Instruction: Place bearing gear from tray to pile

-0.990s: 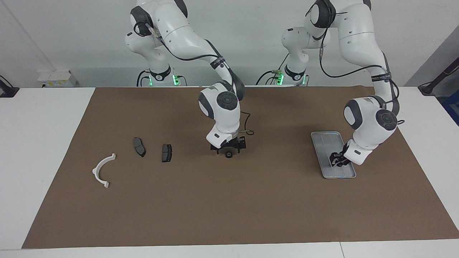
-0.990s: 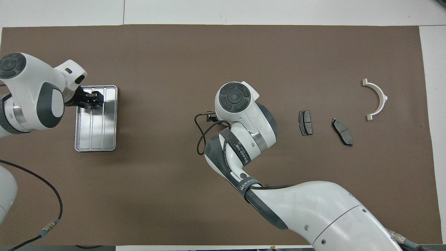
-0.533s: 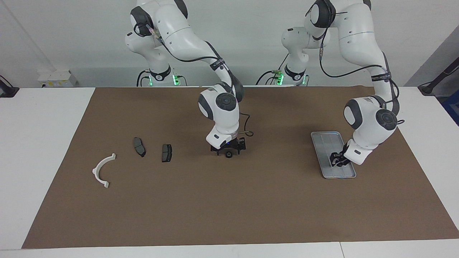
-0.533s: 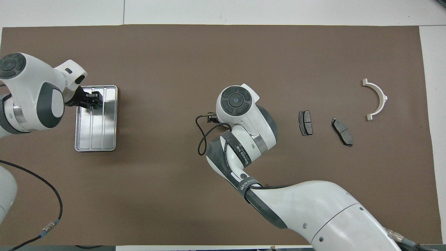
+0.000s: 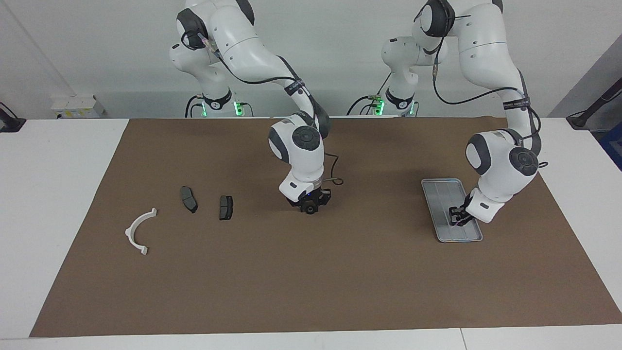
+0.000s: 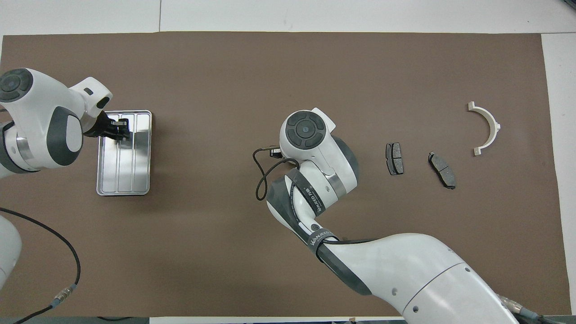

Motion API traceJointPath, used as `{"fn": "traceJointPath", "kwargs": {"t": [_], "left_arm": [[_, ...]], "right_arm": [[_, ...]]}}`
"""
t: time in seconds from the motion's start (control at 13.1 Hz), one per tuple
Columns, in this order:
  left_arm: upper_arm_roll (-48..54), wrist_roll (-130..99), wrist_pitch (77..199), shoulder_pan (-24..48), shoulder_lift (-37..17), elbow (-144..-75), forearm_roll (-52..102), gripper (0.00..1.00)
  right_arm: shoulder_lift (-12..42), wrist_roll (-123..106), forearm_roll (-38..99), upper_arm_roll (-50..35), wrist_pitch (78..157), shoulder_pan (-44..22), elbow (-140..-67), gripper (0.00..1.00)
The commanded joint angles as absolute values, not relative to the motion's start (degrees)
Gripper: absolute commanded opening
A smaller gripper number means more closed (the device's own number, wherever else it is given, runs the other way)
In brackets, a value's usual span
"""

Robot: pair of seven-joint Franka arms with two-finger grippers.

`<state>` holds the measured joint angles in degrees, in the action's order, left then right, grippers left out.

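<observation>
Facing view: right gripper [image 5: 309,208] is low over the brown mat [image 5: 311,272] near the table's middle, and a small dark round part, the bearing gear [image 5: 309,209], sits between its fingertips, which look drawn in on it; whether the gear rests on the mat or is just off it cannot be told. Overhead view shows none of this: the right arm's white wrist covers gripper and gear, only a black cable loop showing beside it. Left gripper [image 5: 456,217] is down inside the silver-grey tray [image 5: 440,187] toward the left arm's end of the table, over the end farther from the robots; the overhead view [image 6: 118,131] gives the clearer look, fingertips drawn close together over the ribbed floor, but whether they fully meet or pinch anything cannot be told. Tray [image 6: 140,177] floor otherwise reads bare in the overhead view, though the part under the gripper is hidden. Pile lies toward the right arm's end: two dark brake pads, one [image 5: 226,207] nearer the gear, the other [image 5: 188,199] just beside it, and the white semicircular bracket [image 5: 138,231] farthest out and slightly farther from the robots. All three pieces lie apart from each other and well apart from the gear; the overhead view shows the pads' backing detail [image 6: 394,158], which the facing view does not
</observation>
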<state>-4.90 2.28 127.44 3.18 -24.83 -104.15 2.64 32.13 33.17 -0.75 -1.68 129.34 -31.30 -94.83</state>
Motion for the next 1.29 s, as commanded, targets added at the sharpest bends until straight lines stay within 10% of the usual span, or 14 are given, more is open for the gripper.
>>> {"fn": "traceJointPath", "kwargs": {"t": [0.0, 0.46, 1.22], "left_arm": [[-4.7, 2.2, 128.8, 2.7, -23.1, -106.8, 3.3, 0.13], [-4.7, 1.8, 127.6, 3.1, -23.3, -104.9, 3.3, 0.04], [-4.5, -22.5, 122.6, 14.4, -22.2, -99.8, 6.6, 0.04]], "right_arm": [[32.1, 32.6, 0.0, -1.9, 130.6, -31.3, -95.7, 0.10], [28.7, 30.9, -0.2, -1.9, 124.2, -26.9, -92.3, 0.00], [17.7, -15.2, -0.2, -1.8, 112.4, 6.4, -93.6, 0.00]]}}
